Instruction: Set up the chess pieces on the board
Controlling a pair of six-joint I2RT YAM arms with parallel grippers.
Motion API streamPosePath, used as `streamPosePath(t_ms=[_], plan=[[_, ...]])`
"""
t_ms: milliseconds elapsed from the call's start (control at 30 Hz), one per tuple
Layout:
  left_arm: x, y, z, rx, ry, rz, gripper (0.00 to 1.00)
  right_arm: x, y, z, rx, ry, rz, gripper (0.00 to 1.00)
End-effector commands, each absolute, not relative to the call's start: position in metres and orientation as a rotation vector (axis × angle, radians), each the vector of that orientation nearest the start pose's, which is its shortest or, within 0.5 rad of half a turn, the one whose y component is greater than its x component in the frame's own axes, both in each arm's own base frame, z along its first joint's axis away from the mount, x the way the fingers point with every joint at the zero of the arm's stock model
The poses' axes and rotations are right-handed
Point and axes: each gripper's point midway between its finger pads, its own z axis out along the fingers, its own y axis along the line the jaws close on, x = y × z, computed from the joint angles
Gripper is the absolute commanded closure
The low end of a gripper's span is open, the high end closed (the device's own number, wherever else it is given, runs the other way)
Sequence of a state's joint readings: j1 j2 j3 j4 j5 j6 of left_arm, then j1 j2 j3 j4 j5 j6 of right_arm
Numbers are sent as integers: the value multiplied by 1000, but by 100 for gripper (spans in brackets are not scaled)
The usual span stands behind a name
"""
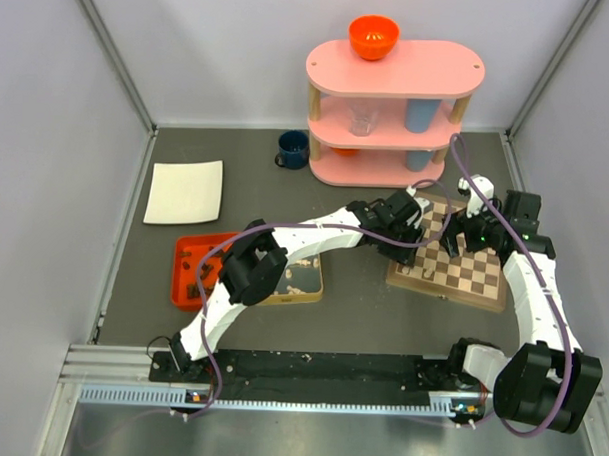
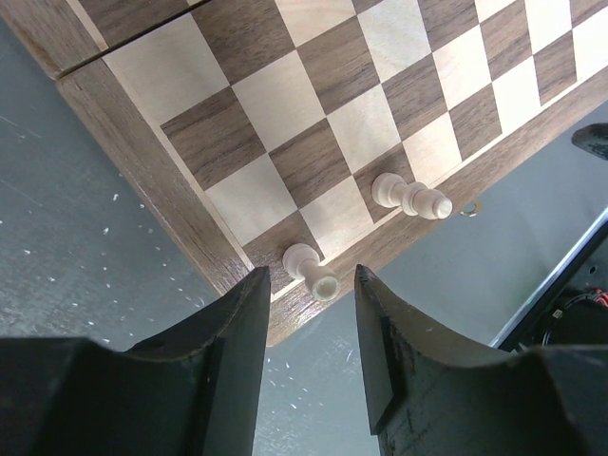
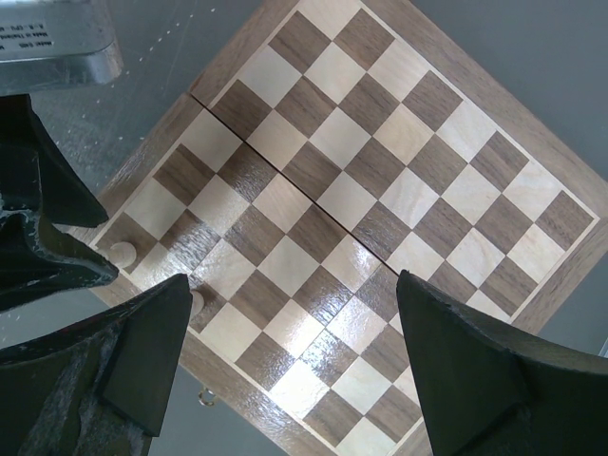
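Chess pieces barely show from overhead, where the board lies before a pink shelf; the left claw stands open, fingers either side of a pale piece on a corner square, and the right claw hangs wide open, empty, over the checks.

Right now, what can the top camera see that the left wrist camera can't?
Only the top view shows the pink shelf, the orange bowl on it, the blue mug and the orange tray. Only the left wrist view shows two cream chess pieces standing on the board in its edge row, one right by the open left pincer. Both show the board.
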State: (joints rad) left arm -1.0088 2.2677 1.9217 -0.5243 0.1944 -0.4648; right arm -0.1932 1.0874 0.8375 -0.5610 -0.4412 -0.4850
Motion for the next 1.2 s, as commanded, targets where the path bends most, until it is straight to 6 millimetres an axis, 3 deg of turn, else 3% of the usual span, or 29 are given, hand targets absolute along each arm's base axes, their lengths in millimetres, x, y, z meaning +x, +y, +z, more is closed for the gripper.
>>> streamPosePath(t_ms=[0, 400, 567, 667, 900, 967, 1000, 1033, 1100, 1133, 1167], plan=[[259, -512, 101, 827, 2445, -871, 55, 301, -1, 156, -528, 2175, 157, 12], [267, -504, 89, 799, 2468, -778, 62, 301, -1, 156, -528, 2175, 156, 12], [267, -505, 92, 799, 2463, -784, 62, 301, -1, 156, -526, 2174, 155, 12], [263, -509, 97, 819, 2450, -826, 56, 301, -1, 156, -525, 2174, 153, 11], [264, -510, 126, 807, 2376, -882, 49, 301, -1, 155, -527, 2176, 155, 12], [268, -508, 145, 784, 2328, -901, 49, 301, -1, 156, -528, 2172, 155, 12], [268, -504, 144, 777, 2330, -894, 49, 301, -1, 157, -530, 2170, 151, 12], [271, -502, 161, 758, 2289, -912, 47, 301, -1, 157, -530, 2169, 153, 12], [273, -494, 164, 738, 2276, -890, 45, 300, 0, 157, -534, 2168, 158, 11], [276, -490, 182, 725, 2231, -903, 42, 300, 0, 157, -532, 2167, 158, 11], [276, -484, 180, 715, 2232, -885, 40, 300, 1, 158, -534, 2162, 161, 12]])
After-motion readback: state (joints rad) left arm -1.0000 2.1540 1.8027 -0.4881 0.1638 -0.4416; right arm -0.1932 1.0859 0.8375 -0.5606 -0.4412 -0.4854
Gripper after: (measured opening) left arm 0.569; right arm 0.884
